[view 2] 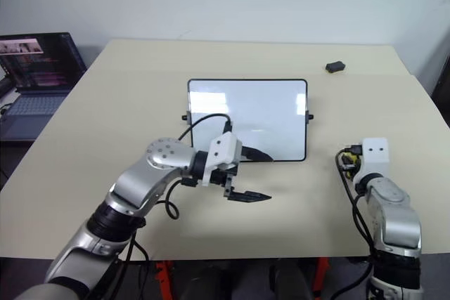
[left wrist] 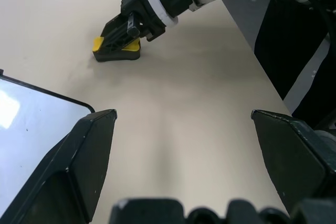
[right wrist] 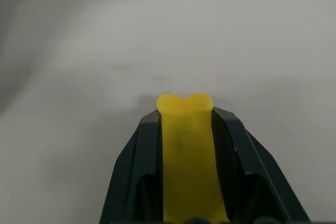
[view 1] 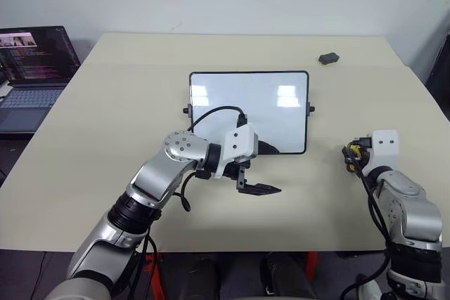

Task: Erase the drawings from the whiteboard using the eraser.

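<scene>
The whiteboard stands in the middle of the table, its visible face plain white with window reflections. The drawings are out of view. My left gripper hovers open in front of the board. In the left wrist view its fingers stand wide apart. My right gripper is to the right of the board and is shut on the yellow eraser, whose dark underside rests on the table. The eraser is squeezed between the jaws.
A small dark grey lump lies near the far right corner of the beige table. An open laptop stands beyond the table's left edge. A black cable from my left wrist loops in front of the board.
</scene>
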`<act>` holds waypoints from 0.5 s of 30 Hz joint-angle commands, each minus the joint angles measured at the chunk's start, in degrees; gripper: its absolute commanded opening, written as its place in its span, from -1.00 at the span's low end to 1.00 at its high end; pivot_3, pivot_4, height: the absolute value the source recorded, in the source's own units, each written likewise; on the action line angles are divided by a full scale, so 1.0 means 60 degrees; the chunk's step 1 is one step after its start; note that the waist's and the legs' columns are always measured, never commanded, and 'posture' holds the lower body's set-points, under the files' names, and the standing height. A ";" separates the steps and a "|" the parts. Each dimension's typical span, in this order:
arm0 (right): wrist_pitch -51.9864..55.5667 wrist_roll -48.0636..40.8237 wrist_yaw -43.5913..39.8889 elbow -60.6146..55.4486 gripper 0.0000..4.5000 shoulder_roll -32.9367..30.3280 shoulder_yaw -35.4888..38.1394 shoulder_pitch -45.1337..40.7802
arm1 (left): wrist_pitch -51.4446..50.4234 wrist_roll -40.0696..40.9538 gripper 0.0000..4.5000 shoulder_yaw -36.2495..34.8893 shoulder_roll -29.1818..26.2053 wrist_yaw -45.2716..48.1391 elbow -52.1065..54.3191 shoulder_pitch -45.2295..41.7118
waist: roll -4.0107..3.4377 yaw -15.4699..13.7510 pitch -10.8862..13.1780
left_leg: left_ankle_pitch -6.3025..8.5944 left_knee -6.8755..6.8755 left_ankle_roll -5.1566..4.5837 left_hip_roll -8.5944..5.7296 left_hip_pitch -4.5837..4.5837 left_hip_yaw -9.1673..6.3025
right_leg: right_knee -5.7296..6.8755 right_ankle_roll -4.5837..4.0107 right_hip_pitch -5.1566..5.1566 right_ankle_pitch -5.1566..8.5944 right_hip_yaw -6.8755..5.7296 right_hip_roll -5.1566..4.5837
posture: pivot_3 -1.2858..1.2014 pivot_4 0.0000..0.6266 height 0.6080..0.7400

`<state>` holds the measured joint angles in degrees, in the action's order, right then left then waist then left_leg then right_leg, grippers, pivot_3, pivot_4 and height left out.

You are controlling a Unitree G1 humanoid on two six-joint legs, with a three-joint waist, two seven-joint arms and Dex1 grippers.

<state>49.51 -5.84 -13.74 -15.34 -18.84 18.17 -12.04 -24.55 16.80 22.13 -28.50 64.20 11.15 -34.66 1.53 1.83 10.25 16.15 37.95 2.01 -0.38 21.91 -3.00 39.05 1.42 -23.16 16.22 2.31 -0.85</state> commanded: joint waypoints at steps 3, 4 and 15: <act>0.0135 -0.0303 0.0118 0.0127 -0.14 -0.0080 0.0269 0.0032 | 0.0059 0.0119 1.00 -0.0262 0.0112 -0.0118 0.0286 0.0027 | 0.0000 -0.0009 0.0000 | 0.0000 0.0002 0.0000 -0.0002 0.0002 0.0001 | -0.0001 0.0000 0.0000 0.0000 0.0000 -0.0001 | 0.03 -0.52 1.00; 0.0105 -0.0327 0.0112 0.0157 0.01 -0.0108 0.0265 0.0046 | 0.0069 0.0113 1.00 -0.0260 0.0123 -0.0132 0.0270 0.0038 | 0.0000 -0.0009 0.0000 | 0.0000 0.0002 0.0000 -0.0003 0.0002 0.0001 | -0.0001 0.0000 0.0000 0.0000 0.0001 -0.0002 | 0.03 -0.52 1.00; -0.1223 -0.0659 -0.0074 -0.0323 0.99 -0.0205 0.0199 0.0007 | -0.0021 0.0178 1.00 -0.0679 0.0001 -0.0540 0.0375 0.0519 | -0.0005 0.0011 -0.0001 | 0.0000 0.0001 0.0000 0.0000 0.0000 0.0004 | 0.0000 0.0000 -0.0001 0.0000 0.0003 -0.0001 | 0.03 -0.52 1.00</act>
<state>45.08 -8.48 -13.77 -13.10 -19.70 18.89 -11.74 -24.63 16.86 20.37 -28.24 61.94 11.25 -31.70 1.49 1.89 10.25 16.15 37.96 2.01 -0.38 21.91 -2.98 39.05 1.42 -23.17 16.22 2.33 -0.85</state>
